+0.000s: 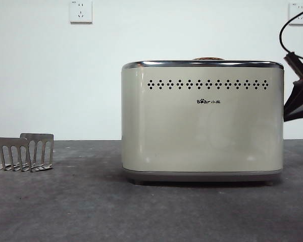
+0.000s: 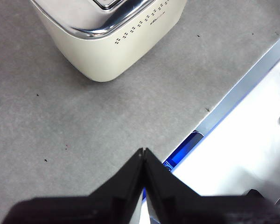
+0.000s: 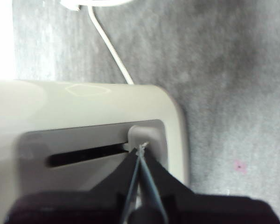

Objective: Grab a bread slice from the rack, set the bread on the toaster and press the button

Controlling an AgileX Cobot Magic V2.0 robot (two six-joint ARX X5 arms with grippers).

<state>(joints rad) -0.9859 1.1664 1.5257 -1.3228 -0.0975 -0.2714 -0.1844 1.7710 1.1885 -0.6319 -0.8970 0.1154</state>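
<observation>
Front view. Toaster (image 1: 202, 121): cream, chrome-rimmed, standing on the grey tabletop (image 1: 91, 212) slightly toward 3 o'clock of centre. Slice of bread (image 1: 208, 58): only a thin brown crust edge shows above the rim at 12 o'clock, so it sits down in the slot. Rack (image 1: 22, 152): empty, at 9 o'clock, well apart from the toaster. A dark arm part enters at 3 o'clock, beside the toaster's end.

Left wrist view. Left pincer (image 2: 143, 151): jaws together, holding nothing, hanging over bare tabletop away from the toaster; judged to be waiting.

Right wrist view. Right pincer (image 3: 141, 148): jaws together, tip on or just at the grey lever (image 3: 147, 135) at the end of a dark slot (image 3: 86, 155) in the toaster's end face. White cord (image 3: 109, 49) trails off across the tabletop.

Risks, as judged:
- The narrow closed tip may slide off the small lever if the push runs off-axis, leaving it unlatched.
- A sideways push may shift or tip the toaster, since nothing braces it.
- Stopping short means no latch, and the bread stays up.
</observation>
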